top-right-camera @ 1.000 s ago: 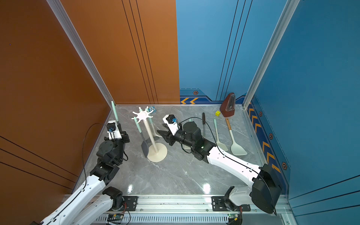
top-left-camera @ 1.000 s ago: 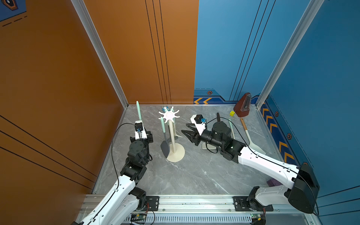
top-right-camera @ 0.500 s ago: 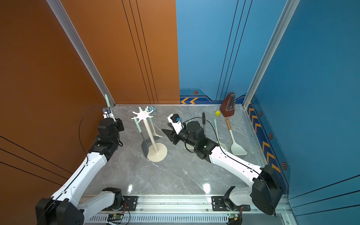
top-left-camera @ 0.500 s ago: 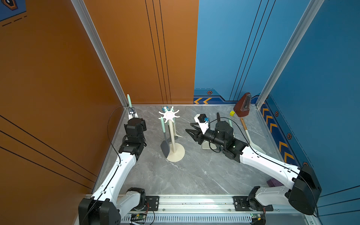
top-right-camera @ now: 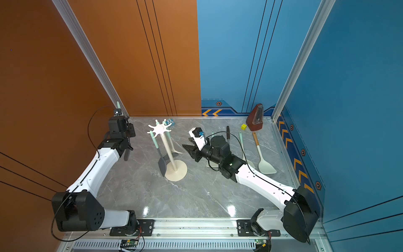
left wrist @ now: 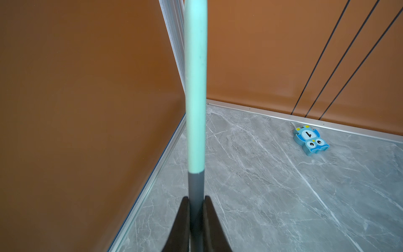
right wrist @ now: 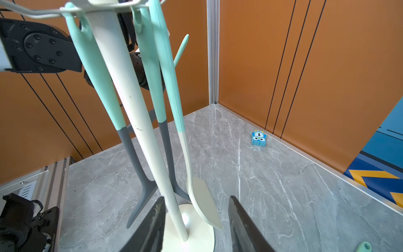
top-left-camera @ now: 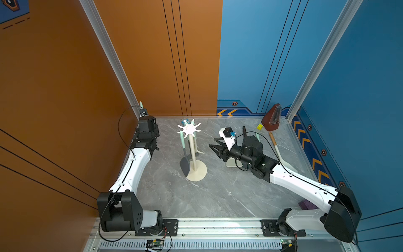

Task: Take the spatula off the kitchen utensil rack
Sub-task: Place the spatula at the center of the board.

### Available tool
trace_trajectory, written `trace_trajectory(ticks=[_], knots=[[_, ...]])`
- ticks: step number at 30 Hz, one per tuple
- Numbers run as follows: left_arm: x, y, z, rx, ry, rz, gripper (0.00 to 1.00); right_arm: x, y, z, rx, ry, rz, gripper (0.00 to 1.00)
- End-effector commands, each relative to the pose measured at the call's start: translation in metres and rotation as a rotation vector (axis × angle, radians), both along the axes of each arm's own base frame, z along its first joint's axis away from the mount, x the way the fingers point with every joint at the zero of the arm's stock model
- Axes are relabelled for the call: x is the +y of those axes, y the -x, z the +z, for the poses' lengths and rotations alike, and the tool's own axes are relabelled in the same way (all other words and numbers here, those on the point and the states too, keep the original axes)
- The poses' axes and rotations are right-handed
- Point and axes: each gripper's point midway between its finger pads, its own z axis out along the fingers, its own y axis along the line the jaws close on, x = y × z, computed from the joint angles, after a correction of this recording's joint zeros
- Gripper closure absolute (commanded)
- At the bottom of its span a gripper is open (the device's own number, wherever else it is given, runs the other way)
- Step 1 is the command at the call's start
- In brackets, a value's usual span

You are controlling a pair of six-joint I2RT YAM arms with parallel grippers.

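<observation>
Three mint-handled utensils [right wrist: 150, 76] hang from the kitchen utensil rack [top-left-camera: 189, 130], which stands mid-worktop [top-left-camera: 218, 192]. Off by the orange wall [top-left-camera: 65, 109], the left gripper [left wrist: 196, 199] has its jaws clamped on the grey neck of a fourth, the spatula [left wrist: 195, 87] I'd say, held upright in the air and well apart from the rack. The right gripper [right wrist: 196, 197] hovers just beside the pole [right wrist: 139, 131], jaws partly open and empty. By my reckoning the removal is done; only setting the spatula down seems left.
</observation>
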Motion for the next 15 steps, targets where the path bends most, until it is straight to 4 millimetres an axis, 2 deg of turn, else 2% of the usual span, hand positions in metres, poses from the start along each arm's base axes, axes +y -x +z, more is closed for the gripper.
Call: trace_trajectory(ticks=[1,9,15], knots=[[0.007,-0.007,-0.020,0.101,0.014,-0.017,1.00,-0.005,0.009,0.007,0.007,-0.032,0.021,0.53],[0.017,-0.033,-0.060,0.236,-0.007,-0.028,1.00,-0.002,0.012,0.001,0.022,-0.038,0.031,0.53],[0.023,-0.046,-0.095,0.368,-0.042,-0.059,1.00,-0.002,0.012,-0.004,0.033,-0.042,0.029,0.52]])
